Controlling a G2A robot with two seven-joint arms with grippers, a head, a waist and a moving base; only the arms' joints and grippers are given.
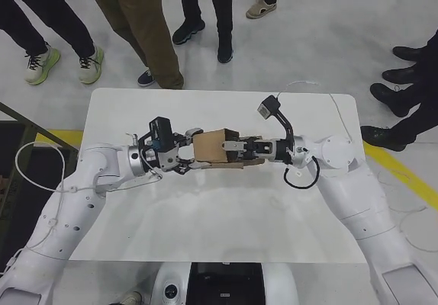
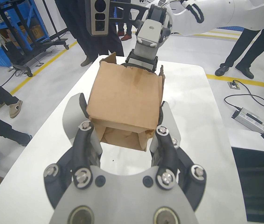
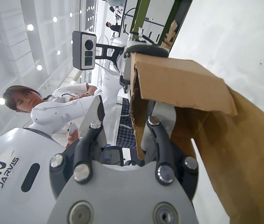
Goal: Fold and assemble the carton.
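**Brown corrugated carton** (image 1: 213, 145) (image 2: 125, 99) (image 3: 181, 87), opened into a square tube and held lengthwise between the two arms, over the middle of the table (image 1: 204, 221). Its upper face carries a darker stain. The end flaps are ragged at their edges (one is bent inward at the open end facing the left wrist).

The left gripper (image 1: 187, 152) (image 2: 122, 104) is clamped on the tube, one finger pressed to each side wall. At the opposite end the right gripper (image 1: 242, 146) (image 3: 127, 110) has its fingers spread. One lies inside the carton behind a flap and the other stands outside; the wall between them does not seem pinched.

The carton appears raised off the surface, though its underside is hidden. The table is white with rounded corners. Around it lies a pale grey floor (image 1: 318, 46) marked with a yellow line (image 1: 413, 183). Blue racks (image 2: 32, 22) stand to one side, and a power brick (image 2: 250, 120) lies on the floor with its cable.
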